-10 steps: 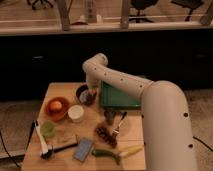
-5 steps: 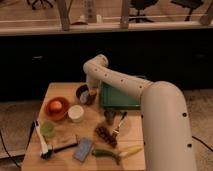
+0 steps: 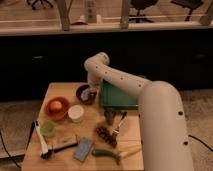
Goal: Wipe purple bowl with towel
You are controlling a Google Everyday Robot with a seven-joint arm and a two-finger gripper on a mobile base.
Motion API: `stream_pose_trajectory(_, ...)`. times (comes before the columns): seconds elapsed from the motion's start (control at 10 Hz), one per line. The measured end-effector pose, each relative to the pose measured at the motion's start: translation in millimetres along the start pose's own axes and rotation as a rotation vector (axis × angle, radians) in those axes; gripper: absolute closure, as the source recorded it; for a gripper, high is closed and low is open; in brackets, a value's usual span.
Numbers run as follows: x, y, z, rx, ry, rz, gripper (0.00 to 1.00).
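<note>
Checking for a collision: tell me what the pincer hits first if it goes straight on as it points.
The pincer points down at the purple bowl, so it would likely meet that bowl's inside first, though depth is unclear.

Cream-white arm, its claw at the purple bowl, nearly black, far centre of pale wood worktop. Orange-red bowl & white cup near-left of it; dark green tray to rt; blue-grey pad at near edge.
</note>
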Motion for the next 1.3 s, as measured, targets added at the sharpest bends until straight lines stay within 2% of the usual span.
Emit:
stream_pose_trajectory(0.2,7.1,-20.0,1.4,0.007,-0.001,0.005,1.00)
stream_pose_trajectory(0.4,3.3,-29.1,3.1,0.003,-0.021,-0.017,1.00)
stream_pose_trajectory(0.5,-4.3,-31.4,5.5,-0.006,-0.036,-0.040,1.00)
stream_pose_trajectory(0.7,-33.8,-33.5,13.9,-0.042,-0.083,-0.127,1.00)
stream_pose_trajectory(0.9,-47.0,-23.2,13.9,-0.072,-0.113,-0.192,1.00)
stream_pose_trajectory(1.0,-48.3,-16.8,9.8,-0.076,-0.122,-0.203,1.00)
stream_pose_trajectory(1.2,-35.2,-0.9,-2.8,-0.074,-0.127,-0.203,1.00)
stream_pose_trajectory(1.3,-21.3,9.1,-10.2,-0.077,-0.115,-0.196,1.00)
